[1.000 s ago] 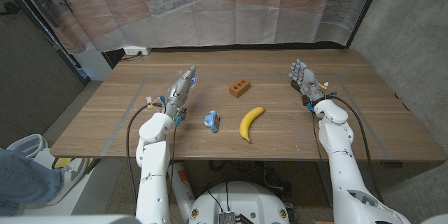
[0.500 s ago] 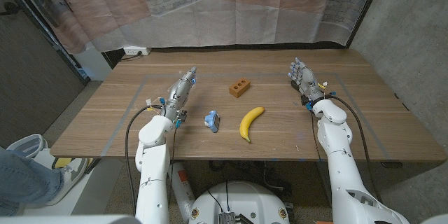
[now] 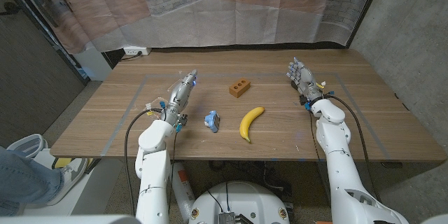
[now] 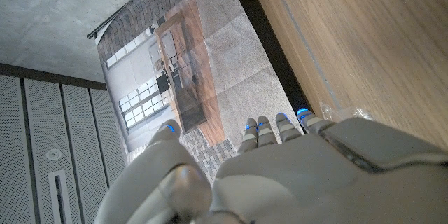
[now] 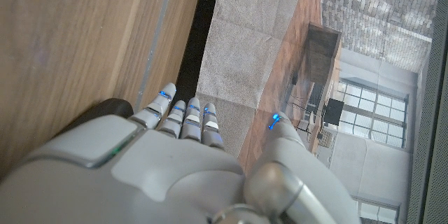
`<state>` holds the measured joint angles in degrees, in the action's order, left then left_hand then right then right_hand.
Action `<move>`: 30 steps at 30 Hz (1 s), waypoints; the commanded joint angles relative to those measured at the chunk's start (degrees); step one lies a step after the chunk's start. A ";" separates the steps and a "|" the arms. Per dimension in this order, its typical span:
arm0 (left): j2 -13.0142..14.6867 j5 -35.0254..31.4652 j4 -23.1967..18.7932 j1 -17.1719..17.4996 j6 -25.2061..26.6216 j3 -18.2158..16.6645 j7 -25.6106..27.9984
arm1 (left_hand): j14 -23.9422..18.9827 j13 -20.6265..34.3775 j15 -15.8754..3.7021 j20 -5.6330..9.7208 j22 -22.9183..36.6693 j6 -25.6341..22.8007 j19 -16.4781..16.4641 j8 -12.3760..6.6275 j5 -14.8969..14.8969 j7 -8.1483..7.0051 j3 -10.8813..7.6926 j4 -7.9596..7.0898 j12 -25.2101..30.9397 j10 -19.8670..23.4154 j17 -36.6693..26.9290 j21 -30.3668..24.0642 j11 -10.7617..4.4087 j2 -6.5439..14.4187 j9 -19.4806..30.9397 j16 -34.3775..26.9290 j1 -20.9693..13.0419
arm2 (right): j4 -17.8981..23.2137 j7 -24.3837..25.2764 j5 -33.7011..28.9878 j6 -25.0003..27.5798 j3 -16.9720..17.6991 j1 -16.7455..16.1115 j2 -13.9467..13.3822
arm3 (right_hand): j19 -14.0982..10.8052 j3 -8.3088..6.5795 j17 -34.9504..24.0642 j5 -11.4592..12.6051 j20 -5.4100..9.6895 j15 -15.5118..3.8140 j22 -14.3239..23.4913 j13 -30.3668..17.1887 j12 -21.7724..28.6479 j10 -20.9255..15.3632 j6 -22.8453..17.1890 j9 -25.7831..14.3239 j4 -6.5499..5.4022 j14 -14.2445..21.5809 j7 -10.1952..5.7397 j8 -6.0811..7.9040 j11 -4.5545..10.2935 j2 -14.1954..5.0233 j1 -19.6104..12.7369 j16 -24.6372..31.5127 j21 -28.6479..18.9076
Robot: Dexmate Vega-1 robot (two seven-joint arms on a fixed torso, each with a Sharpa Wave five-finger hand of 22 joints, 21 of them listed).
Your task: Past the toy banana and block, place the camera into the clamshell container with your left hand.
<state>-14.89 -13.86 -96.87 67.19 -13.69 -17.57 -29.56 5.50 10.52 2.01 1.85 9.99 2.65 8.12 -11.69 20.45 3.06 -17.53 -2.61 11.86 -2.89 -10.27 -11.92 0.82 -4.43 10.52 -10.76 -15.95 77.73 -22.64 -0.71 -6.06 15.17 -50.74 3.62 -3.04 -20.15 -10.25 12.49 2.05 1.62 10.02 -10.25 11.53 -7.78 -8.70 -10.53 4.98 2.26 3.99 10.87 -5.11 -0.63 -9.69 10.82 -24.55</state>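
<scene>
Wooden table (image 3: 126, 119) with taped outline is sitting in front of an opaque backdrop sheet printed with a brick wall and floor; grey concrete wall is flanking the right side. A person's jeans-clad leg is showing off the table's left corner.

Landmark: yellow toy banana (image 3: 250, 122), lying near the middle of the table.

Left hand (image 3: 179, 96) is hovering well left of the banana, fingers (image 3: 189, 77) extended straight and close together, holding nothing. Left wrist view is showing the same: fingertips (image 4: 280, 120) lined up, thumb apart, nothing in the palm.

Right hand (image 3: 302, 80) is sitting well right of the banana and a bit farther back, fingers close together and extended, holding nothing; right wrist view is confirming close-set fingers (image 5: 183, 115) over bare wood.

Brown rectangular toy block with holes (image 3: 240, 87) is lying just behind the banana, apart from it.

Small blue-and-grey toy camera (image 3: 212, 120) is lying just left of the banana, between it and the left hand, nearer than the fingertips, not touching them.
</scene>
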 commanded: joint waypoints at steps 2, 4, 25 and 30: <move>-0.53 0.22 -0.43 2.41 -2.94 0.65 0.26 | -0.17 0.13 -0.07 -0.17 0.34 -0.44 -0.39 -0.31 0.22 0.19 -0.01 0.43 0.26 0.14 -0.11 0.24 0.01 -0.06 0.15 -0.35 -0.90 | 2.15 0.47 -0.44 0.41 -0.23 -0.79 -0.20 | -0.28 0.01 -0.25 -0.02 2.10 -0.03 0.05 -0.22 0.25 0.05 -0.30 -0.26 0.40 0.24 -0.41 0.25 0.37 -0.37 0.05 0.06 0.19; -0.63 0.22 -0.57 2.78 -3.27 0.67 0.36 | -0.17 0.13 -0.06 -0.18 0.34 -0.47 -0.39 -0.31 0.21 0.18 0.00 0.44 0.25 0.17 -0.11 0.24 0.00 -0.06 0.15 -0.34 -0.91 | 2.44 0.49 -0.41 0.44 -0.31 -0.90 -0.26 | -0.29 0.01 -0.25 -0.03 2.09 -0.01 0.06 -0.22 0.25 0.06 -0.29 -0.26 0.42 0.23 -0.41 0.25 0.44 -0.36 0.05 0.05 0.23; -1.26 -3.28 -5.59 6.92 -3.80 2.30 2.24 | -0.30 0.14 -0.15 -0.48 0.34 -0.77 -0.47 -0.26 0.17 0.06 0.13 0.53 0.17 0.29 -0.12 0.26 -0.25 0.05 0.16 -0.27 -1.15 | 2.68 0.80 0.24 0.27 -0.92 -1.48 -0.55 | -0.32 0.10 -0.26 -0.09 1.99 0.01 0.07 -0.22 0.27 0.06 -0.31 -0.26 0.50 0.31 -0.43 0.26 0.40 -0.41 0.09 0.07 0.73; -1.40 -4.34 -6.28 7.80 -3.77 2.66 3.10 | -0.32 0.14 -0.15 -0.55 0.34 -0.87 -0.45 -0.27 0.17 0.08 0.13 0.59 0.14 0.27 -0.12 0.28 -0.22 0.09 0.17 -0.25 -1.28 | 2.22 0.90 0.06 0.15 -1.18 -1.17 -0.41 | -0.35 0.12 -0.26 -0.11 2.01 -0.01 0.07 -0.22 0.28 0.03 -0.29 -0.27 0.53 0.29 -0.51 0.25 0.49 -0.41 0.10 0.06 0.86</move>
<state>-16.00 -16.21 -101.26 73.10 -17.39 -15.72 -27.83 5.50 10.52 2.01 1.52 9.99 2.10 7.79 -11.69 20.45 2.93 -17.29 -2.37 11.86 -2.58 -10.26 -11.63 0.51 -4.43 10.52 -10.76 -16.56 80.75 -21.92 -0.66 -5.74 14.39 -52.18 3.14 -3.02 -19.91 -10.25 12.52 2.04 1.62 10.01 -10.25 11.53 -7.78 -8.70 -10.53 5.21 2.26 3.99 10.87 -5.11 -0.63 -9.68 10.82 -23.79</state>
